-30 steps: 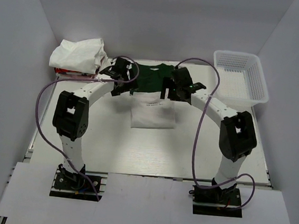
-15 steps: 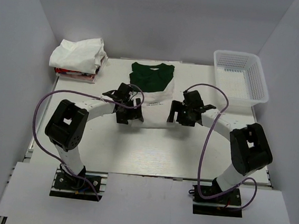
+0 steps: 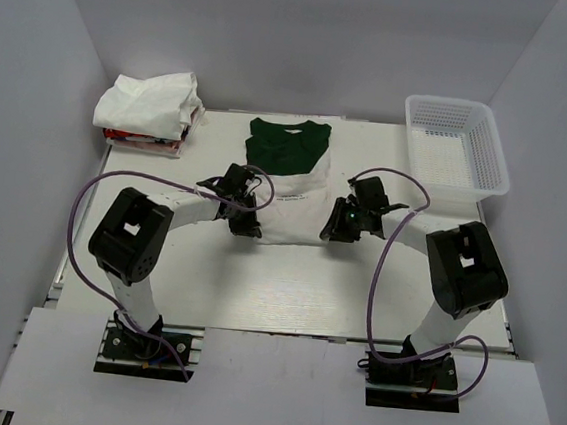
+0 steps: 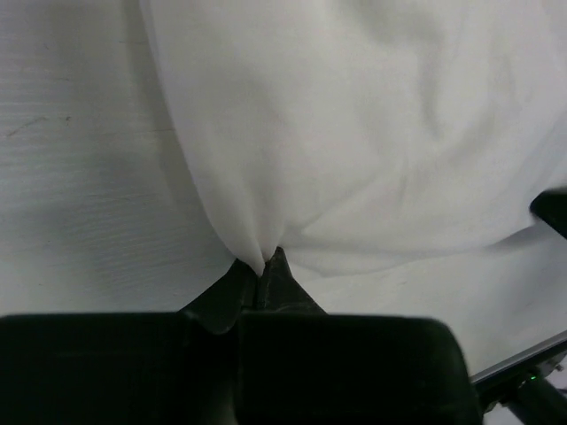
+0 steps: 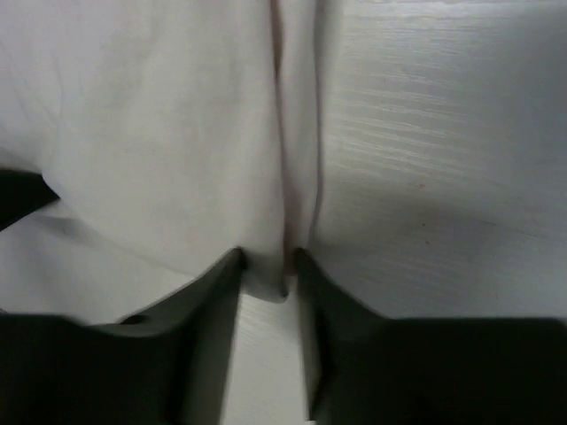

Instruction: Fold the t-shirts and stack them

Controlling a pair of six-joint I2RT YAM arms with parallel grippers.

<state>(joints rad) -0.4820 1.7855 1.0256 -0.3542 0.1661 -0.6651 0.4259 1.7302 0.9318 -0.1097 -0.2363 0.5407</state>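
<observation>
The left gripper (image 4: 263,274) is clenched tight on the near left corner of the large t-shirt (image 4: 354,133), the white cloth drawn to a small peak between its dark fingers. The right gripper (image 5: 266,266) is closed on a thick fold at the shirt's near right edge, cloth filling the narrow gap between its fingers and puckering away from them. From above, the two grippers, left (image 3: 245,224) and right (image 3: 335,224), sit low on the table (image 3: 277,282) at either near corner of this one shirt (image 3: 288,188). The shirt lies flat at the middle of the table, off-white below and dark green at its far end, with a line of small dark lettering. Both arms curve in from their bases at the near edge, each trailing a purple cable. A broad strip of bare tabletop lies between the shirt's near hem and the two bases. One pile of folded t-shirts (image 3: 148,104), white on top with red showing beneath, sits in the far left corner, well apart from the shirt. One white mesh basket (image 3: 458,144) stands at the far right edge. Pale walls close in the left, right and far sides
</observation>
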